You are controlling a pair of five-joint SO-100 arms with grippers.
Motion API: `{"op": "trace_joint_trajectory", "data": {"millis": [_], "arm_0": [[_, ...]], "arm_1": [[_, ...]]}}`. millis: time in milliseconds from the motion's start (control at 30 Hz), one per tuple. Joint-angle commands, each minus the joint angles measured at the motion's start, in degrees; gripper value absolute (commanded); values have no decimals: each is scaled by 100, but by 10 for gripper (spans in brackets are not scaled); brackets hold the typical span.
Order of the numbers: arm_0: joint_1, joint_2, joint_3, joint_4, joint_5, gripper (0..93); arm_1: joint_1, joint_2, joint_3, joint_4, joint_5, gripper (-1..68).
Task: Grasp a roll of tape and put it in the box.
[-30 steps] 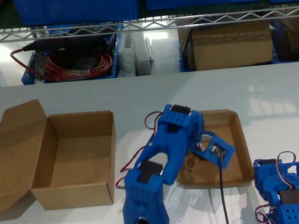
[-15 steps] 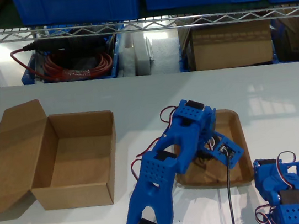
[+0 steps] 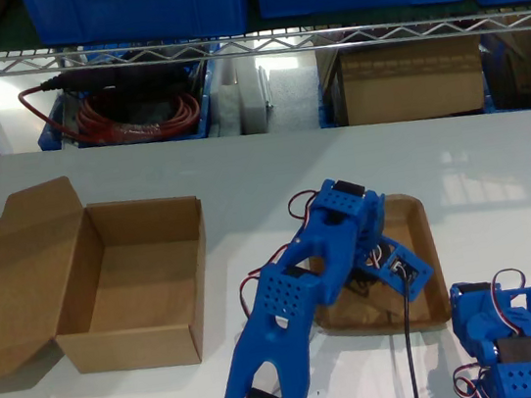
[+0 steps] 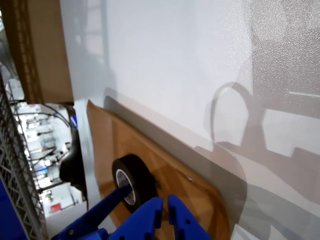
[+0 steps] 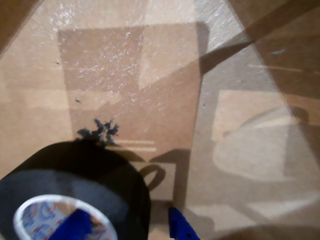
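My second gripper (image 5: 127,227) is down on the tape (image 5: 100,180) with its fingers spread. One blue finger (image 5: 75,226) sits inside the pale core and the other tip pokes up just outside the black wall, apparently not quite touching. The roll lies flat on the floor of the tray (image 3: 420,227). The second arm (image 3: 292,314) leans steeply over from the exterior view's bottom edge, its elbow raised and its wrist bent down into the tray, hiding the tape from that camera.

My first gripper (image 4: 165,215) has its jaws pressed nearly together with only a thin slit showing, and it holds nothing. Its arm (image 3: 511,343) sits folded low at the exterior view's bottom right, looking across the table (image 3: 289,156) at the tape.

The box (image 3: 133,346) stands open at the exterior view's left, well apart from the tray, with its lid flap (image 3: 19,273) thrown back.
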Motion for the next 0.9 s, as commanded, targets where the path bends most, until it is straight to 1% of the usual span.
{"op": "trace_joint_trajectory", "data": {"millis": [0,100,233,267,700,867], "arm_0": [[-26,-35,-281,-9,-26,157],[-26,-220,-360,-18,-97,123],[-44,-272,-387,-26,-193,7],[-44,-272,-387,-26,-202,-2],[-18,-97,-325,-105,-97,-3],[-211,589,123,-141,-158,-2]], "arm_1": [[-18,35,79,-26,18,3],[-18,35,79,-26,18,3],[-18,35,79,-26,18,3],[-18,35,79,-26,18,3],[-18,35,79,-26,18,3],[-18,35,79,-26,18,3]]}}
